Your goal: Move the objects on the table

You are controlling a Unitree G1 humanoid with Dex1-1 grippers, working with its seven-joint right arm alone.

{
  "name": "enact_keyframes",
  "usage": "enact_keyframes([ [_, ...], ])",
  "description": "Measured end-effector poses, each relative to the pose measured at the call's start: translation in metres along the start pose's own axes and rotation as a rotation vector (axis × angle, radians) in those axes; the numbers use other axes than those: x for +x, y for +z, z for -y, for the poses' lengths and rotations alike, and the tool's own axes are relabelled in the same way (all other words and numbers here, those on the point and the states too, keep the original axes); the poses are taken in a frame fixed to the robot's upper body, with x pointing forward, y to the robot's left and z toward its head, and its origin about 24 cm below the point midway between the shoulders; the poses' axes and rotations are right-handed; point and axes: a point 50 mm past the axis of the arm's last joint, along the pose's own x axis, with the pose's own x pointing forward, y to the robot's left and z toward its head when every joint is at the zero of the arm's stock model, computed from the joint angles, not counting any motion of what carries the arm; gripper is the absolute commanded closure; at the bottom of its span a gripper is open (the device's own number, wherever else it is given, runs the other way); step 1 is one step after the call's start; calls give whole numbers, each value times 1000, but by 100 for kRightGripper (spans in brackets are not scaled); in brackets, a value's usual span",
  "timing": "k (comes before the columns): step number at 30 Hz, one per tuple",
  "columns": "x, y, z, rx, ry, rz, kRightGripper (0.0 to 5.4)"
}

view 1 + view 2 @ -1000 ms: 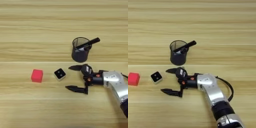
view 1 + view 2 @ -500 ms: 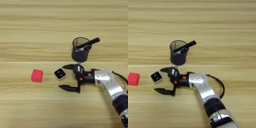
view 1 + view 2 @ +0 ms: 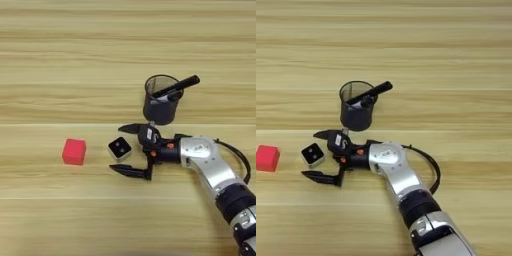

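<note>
The white cube with a black two-dotted top (image 3: 120, 148) rests on the wooden table (image 3: 75, 75), just left of centre. My right gripper (image 3: 120, 148) is open around it, one black finger (image 3: 131, 128) behind the cube and the other (image 3: 130, 171) in front; neither finger visibly touches it. The red cube (image 3: 74, 151) lies further left, apart from the gripper. Behind the gripper stands the black mesh pen cup (image 3: 161, 100), with a black marker (image 3: 176, 86) leaning out to the right. The silver forearm (image 3: 207, 162) comes in from the lower right.
A black cable (image 3: 239, 159) loops beside the forearm. The pen cup stands close behind the gripper's far finger. Bare wood stretches across the far half of the table and to the left of the red cube.
The gripper has moved left from beside the pen cup until its open fingers straddle the white cube. Both cubes and the cup have stayed in place.
</note>
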Motion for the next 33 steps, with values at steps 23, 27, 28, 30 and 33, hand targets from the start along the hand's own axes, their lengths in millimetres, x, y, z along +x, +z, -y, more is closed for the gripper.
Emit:
enact_keyframes([
  [23, 6, 0, 6, -13, -22, -1, 224],
  [27, 6, 1, 6, -18, -28, -1, 224],
  [28, 6, 1, 6, -18, -28, 0, 224],
  [30, 4, 2, 7, -13, -22, 0, 224],
  [33, -5, 11, 11, -28, -23, 18, 224],
])
